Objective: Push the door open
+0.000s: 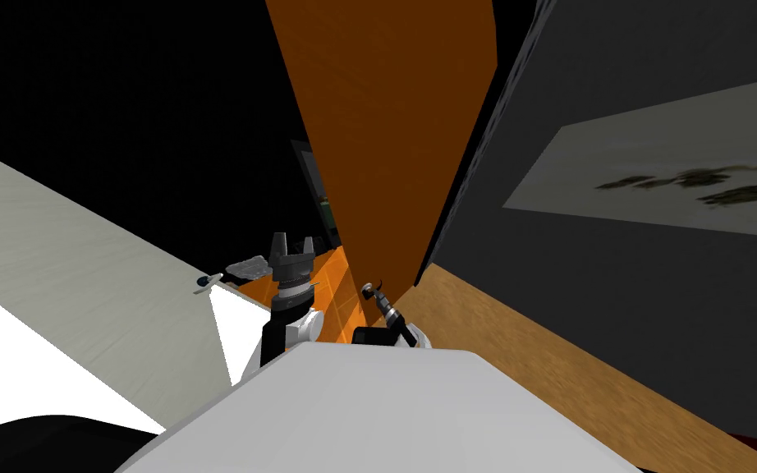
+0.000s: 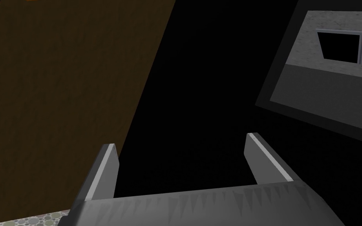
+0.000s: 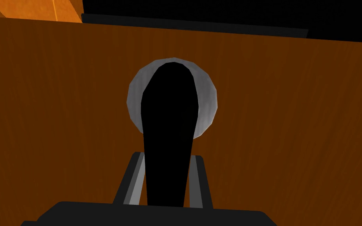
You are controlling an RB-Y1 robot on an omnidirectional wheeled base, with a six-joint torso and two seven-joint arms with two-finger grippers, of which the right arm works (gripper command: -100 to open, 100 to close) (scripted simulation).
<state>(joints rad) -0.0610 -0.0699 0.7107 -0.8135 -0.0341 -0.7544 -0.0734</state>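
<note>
At mid-frame, the black handle (image 3: pixel 170 110) of the door (image 3: pixel 294 117) is being clamped by the right tool (image 3: pixel 167 157), likely needing a steady push.

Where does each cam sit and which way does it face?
Head: on the head, steeply down and forward at the door; left tool and right tool show low in the middle.
Left wrist: on the left hand, along its open fingers into a black area beside the door.
Right wrist: on the right hand, close on the door; its fingers press the black handle's sides.
Shared: head and right wrist both show the door with the right tool at it.
</note>
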